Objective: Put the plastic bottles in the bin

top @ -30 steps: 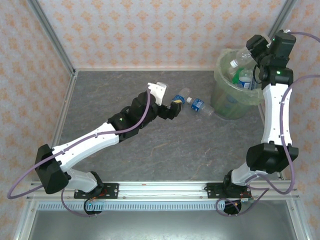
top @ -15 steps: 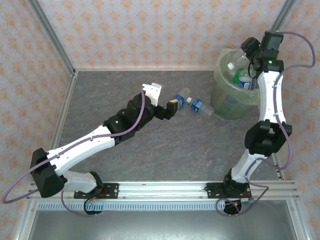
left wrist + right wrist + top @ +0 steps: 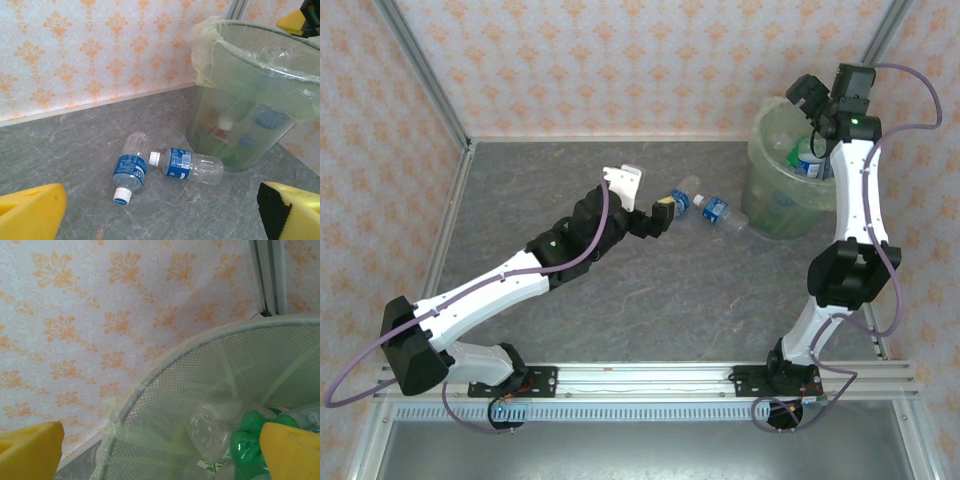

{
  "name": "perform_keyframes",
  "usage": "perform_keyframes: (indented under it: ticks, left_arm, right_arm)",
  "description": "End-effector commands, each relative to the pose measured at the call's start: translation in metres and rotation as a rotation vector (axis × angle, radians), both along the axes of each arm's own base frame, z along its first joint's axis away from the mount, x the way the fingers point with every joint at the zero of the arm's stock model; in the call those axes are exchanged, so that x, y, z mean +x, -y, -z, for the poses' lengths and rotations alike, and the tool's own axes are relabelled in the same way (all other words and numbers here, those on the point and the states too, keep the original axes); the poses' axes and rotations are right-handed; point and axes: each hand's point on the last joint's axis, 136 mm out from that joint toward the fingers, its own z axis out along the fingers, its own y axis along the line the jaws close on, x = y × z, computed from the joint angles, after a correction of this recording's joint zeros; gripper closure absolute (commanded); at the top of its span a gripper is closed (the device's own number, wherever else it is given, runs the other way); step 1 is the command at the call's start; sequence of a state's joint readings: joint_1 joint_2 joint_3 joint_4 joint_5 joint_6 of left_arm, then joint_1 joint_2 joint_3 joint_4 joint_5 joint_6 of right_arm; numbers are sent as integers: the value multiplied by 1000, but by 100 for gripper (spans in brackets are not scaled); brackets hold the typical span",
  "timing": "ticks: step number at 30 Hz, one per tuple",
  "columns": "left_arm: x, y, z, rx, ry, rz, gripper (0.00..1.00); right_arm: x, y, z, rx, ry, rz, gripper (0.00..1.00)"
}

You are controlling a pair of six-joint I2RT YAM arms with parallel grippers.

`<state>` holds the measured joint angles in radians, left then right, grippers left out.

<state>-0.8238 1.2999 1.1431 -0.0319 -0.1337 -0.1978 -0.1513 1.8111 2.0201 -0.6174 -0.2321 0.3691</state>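
The bin (image 3: 220, 115) holds several plastic bottles (image 3: 212, 427) — two lie on the table (image 3: 65, 145) beside it.
The left gripper (image 3: 160, 215) and right gripper (image 3: 160, 455) both have jaws apart — empty.

Grey marbled tabletop (image 3: 620, 300), two clear plastic bottles and a bin on it.
Both bottles lie on their sides, far right of centre. The first bottle (image 3: 131, 166) has a blue label and a white cap; the second bottle (image 3: 187, 164) has its white cap by the first's side and its base just beside the pale-green lined bin (image 3: 235, 130), which stands upright in the far right corner.
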Motion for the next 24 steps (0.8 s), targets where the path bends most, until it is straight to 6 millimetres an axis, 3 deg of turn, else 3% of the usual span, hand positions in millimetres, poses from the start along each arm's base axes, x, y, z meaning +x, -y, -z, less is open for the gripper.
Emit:
perform_keyframes:
  ticks: [1,6,12,24]
  left_arm:
    - [10,-5,0,-21,-2,-52,1]
    - [28,-12,26,-14,-80,-100,1]
    - [46,-6,55,-50,-176,-74,2]
    - [82,12,140,41,-384,-51,15]
  right_arm:
    - [-25,0,-54,-39,106,16,0]
    - [-43,-13,-75,-33,154,-10,0]
    - [-65,-39,-91,-34,192,-76,0]
    - [-106,-77,-98,-9,219,-193,0]
